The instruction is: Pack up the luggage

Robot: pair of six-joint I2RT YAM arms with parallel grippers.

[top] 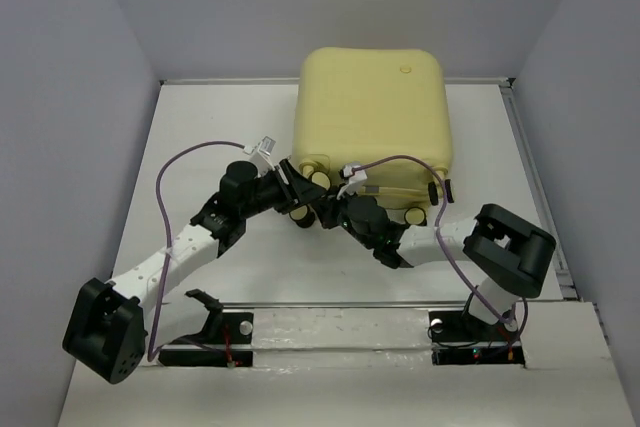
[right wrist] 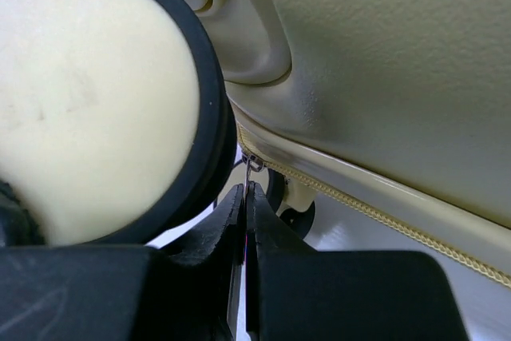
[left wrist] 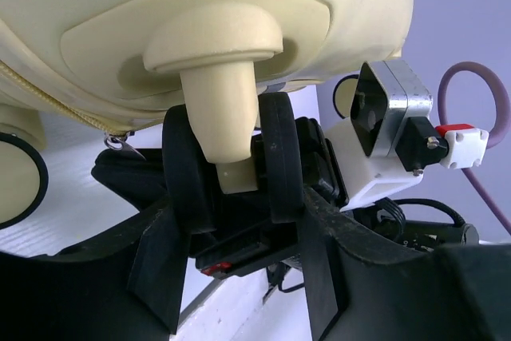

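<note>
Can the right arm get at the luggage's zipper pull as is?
Looks like yes: the right gripper is at the zipper pull of the luggage, fingertips seemingly pinched on it. The wheel sits beside, not between them.

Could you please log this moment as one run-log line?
luggage: lid down | left gripper: shut on caster post | right gripper: shut on zipper pull

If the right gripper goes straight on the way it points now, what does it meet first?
Right gripper pinches the zipper pull; straight ahead it would probably meet the luggage at its zipper seam, seemingly very near.
</note>
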